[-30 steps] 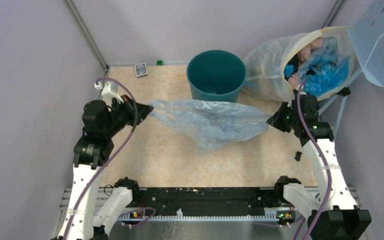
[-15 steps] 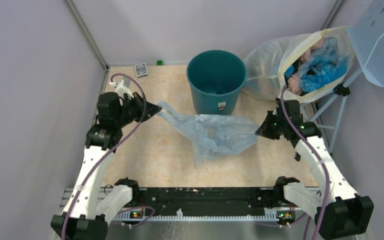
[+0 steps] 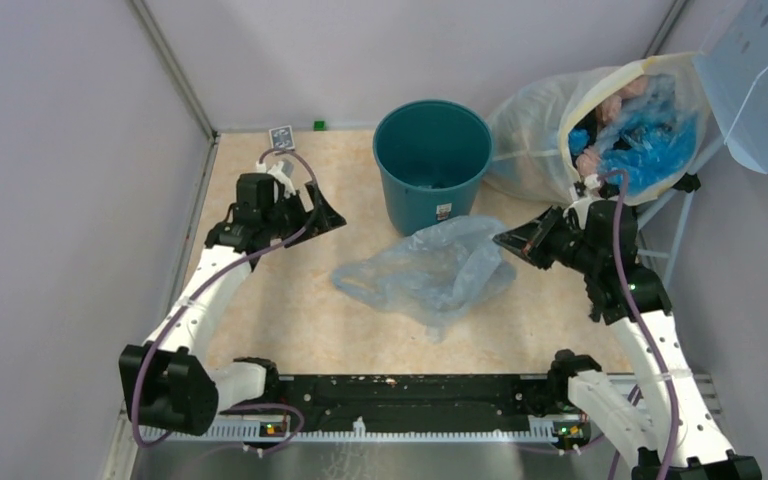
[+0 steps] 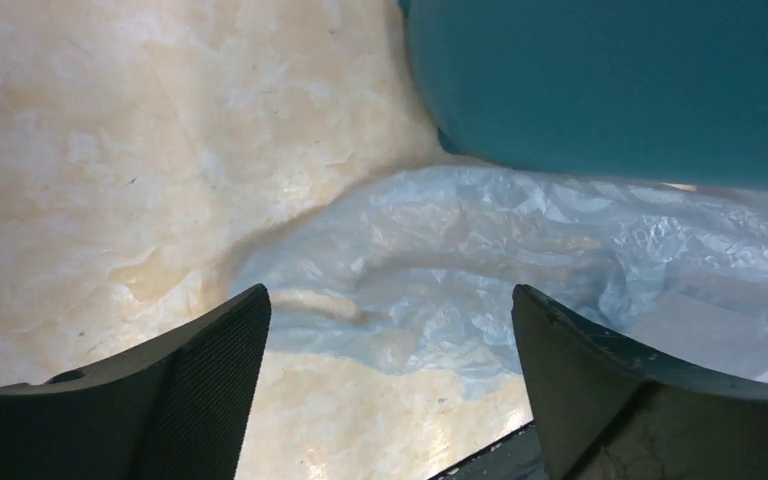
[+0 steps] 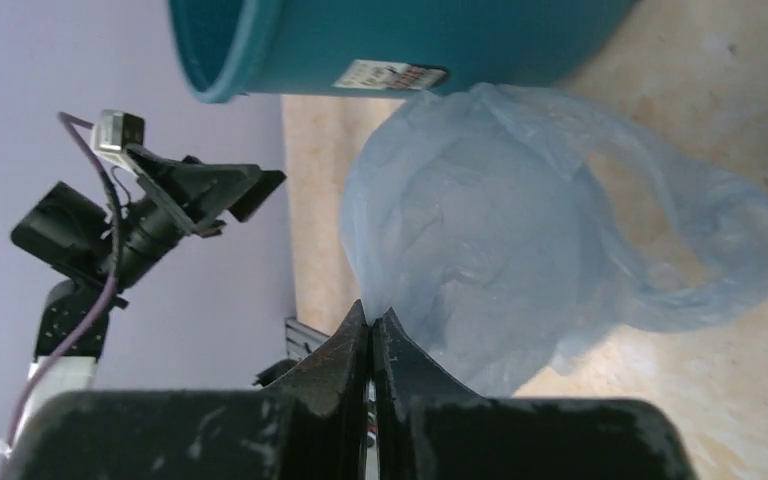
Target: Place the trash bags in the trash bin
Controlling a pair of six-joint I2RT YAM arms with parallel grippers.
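Observation:
The pale blue-grey trash bag (image 3: 428, 272) lies slumped on the table in front of the teal trash bin (image 3: 432, 158). My right gripper (image 3: 502, 240) is shut on the bag's right edge, lifted well off the table. In the right wrist view the jaws (image 5: 372, 316) pinch the film, and the bag (image 5: 490, 240) balloons toward the bin (image 5: 410, 40). My left gripper (image 3: 328, 212) stands open left of the bin, apart from the bag. Its wrist view shows the gripper (image 4: 390, 295) with wide-spread fingers over bare table, the bag (image 4: 520, 250) and the bin's wall (image 4: 610, 90) beyond.
A big cloudy-white sack (image 3: 535, 130) with blue and pink contents leans at the back right, under a perforated white panel (image 3: 760, 80). A small card box (image 3: 281, 138) and a green cube (image 3: 318, 125) lie by the back wall. Walls close in on both sides.
My left gripper opened, let the bag go and moved back toward the bin. The bag collapsed onto the table. My right gripper shifted left, still holding its edge.

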